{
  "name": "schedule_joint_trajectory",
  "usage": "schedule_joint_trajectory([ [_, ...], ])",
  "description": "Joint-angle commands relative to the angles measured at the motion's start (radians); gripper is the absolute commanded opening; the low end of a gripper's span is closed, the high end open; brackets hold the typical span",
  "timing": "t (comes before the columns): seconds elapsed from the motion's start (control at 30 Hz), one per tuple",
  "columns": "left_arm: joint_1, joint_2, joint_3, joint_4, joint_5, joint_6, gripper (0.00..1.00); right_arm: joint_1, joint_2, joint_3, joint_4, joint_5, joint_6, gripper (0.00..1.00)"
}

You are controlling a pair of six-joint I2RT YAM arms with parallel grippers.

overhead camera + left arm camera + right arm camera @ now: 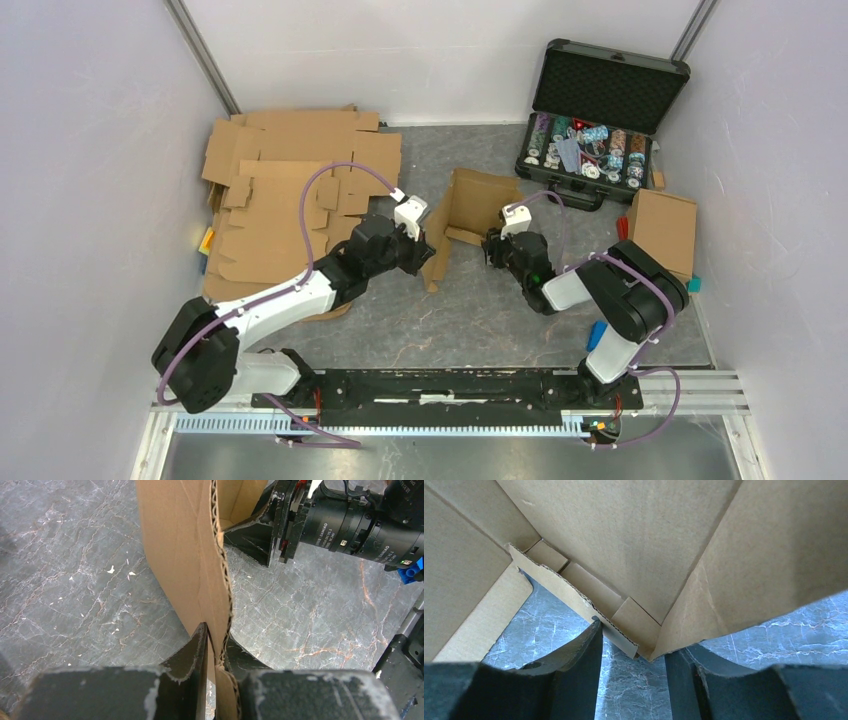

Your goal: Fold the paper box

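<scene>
From above, the brown corrugated paper box (470, 212) is seen half-raised on the marbled table (440, 330); at the left wrist, its fluted wall is pinched tight by the left gripper (215, 640); at the right wrist, a flap corner is straddled by the half-spread right gripper (634, 650).

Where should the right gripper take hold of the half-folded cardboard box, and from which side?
Probably the low flap of the box, at its free edge. Come in from the right arm's side, the right gripper astride that edge: the flap is a thin sheet, its edge facing those open jaws, and the left gripper clamps the opposite wall.
</scene>
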Motion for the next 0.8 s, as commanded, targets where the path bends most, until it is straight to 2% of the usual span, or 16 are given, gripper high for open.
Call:
schedule_joint_trajectory([
  [0.0, -0.006, 0.021, 0.026, -0.011, 0.082, -0.038, 0.17, 0.009, 0.009, 0.032, -0.005, -0.006, 0.074, 0.45],
  [0.27, -0.006, 0.027, 0.028, -0.011, 0.084, -0.040, 0.17, 0.009, -0.001, 0.033, 0.012, 0.016, 0.105, 0.39],
  [0.4, -0.006, 0.032, 0.030, -0.016, 0.082, -0.038, 0.17, 0.008, -0.014, 0.035, 0.012, 0.028, 0.131, 0.43],
  [0.53, -0.006, 0.032, 0.033, -0.020, 0.074, -0.038, 0.17, 0.009, -0.025, 0.039, -0.003, 0.035, 0.134, 0.55],
  [0.77, -0.006, 0.030, 0.034, -0.027, 0.065, -0.037, 0.17, 0.009, -0.026, 0.046, -0.022, 0.024, 0.117, 0.60],
])
